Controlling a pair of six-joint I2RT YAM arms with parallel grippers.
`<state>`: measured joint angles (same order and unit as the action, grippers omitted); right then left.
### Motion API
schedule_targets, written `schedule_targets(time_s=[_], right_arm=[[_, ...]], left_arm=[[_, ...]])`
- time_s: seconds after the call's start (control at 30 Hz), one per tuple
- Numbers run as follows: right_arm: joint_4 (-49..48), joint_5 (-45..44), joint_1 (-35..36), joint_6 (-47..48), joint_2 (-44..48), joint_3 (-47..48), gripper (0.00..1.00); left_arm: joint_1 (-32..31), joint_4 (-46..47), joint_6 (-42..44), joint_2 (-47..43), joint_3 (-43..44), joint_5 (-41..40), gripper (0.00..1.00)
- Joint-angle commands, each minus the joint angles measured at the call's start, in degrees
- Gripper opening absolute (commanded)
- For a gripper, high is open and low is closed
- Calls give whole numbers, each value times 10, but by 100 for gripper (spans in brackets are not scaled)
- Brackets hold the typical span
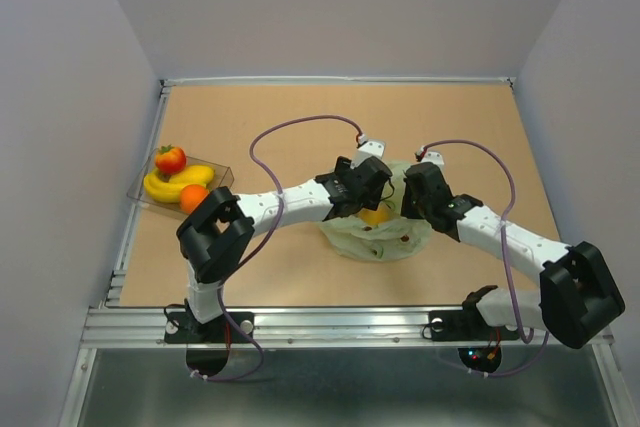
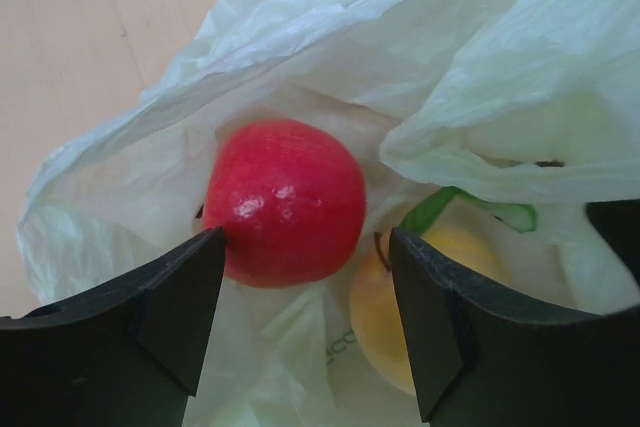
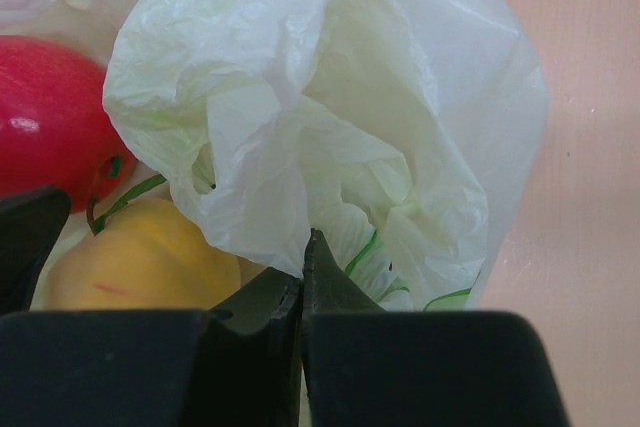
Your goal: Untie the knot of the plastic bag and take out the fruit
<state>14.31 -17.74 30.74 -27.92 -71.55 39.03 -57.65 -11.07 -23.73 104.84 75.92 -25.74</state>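
Note:
The pale green plastic bag [image 1: 372,239] lies at the table's middle with its mouth open; no tied knot shows. In the left wrist view, the bag film [image 2: 480,77] is spread around a red apple [image 2: 285,202] and a yellow-orange round fruit [image 2: 385,312]. My left gripper [image 2: 305,312] is open and empty just above them, with the apple by its left finger. My right gripper [image 3: 305,257] is shut on a fold of the bag [image 3: 330,97] and holds that side up. The apple [image 3: 45,122] and the yellow fruit [image 3: 140,257] show to its left. Both grippers [image 1: 372,187] [image 1: 410,192] meet over the bag.
A clear rigid box [image 1: 225,175] stands at the table's left edge. It holds a strawberry-like fruit [image 1: 170,159], a banana [image 1: 178,183] and an orange fruit [image 1: 193,198]. Purple cables loop behind both arms. Grey walls enclose the table.

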Motion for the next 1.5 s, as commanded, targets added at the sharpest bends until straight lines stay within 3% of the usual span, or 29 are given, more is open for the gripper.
schedule_targets(time_s=[0.0,0.67,0.73,0.8,0.9,1.0,1.27,1.47], right_arm=[[-28,5,-2,-1,17,-5,1],[-29,10,-2,2,7,-9,1],[-29,12,-2,2,9,-11,1],[-28,12,-2,2,11,-11,1],[-28,10,-2,3,16,-14,1],[-28,3,-2,3,18,-16,1],[-28,-35,-2,11,16,-13,1],[-27,-51,-2,17,3,0,1]], left_arm=[[10,-2,19,2,28,-47,80],[39,94,38,64,-1,4,93],[41,97,39,57,2,3,84],[41,97,40,47,2,2,67],[41,90,39,15,0,4,53],[41,60,36,-21,15,12,47],[46,6,46,-126,66,70,46],[133,-52,20,-203,64,109,46]])
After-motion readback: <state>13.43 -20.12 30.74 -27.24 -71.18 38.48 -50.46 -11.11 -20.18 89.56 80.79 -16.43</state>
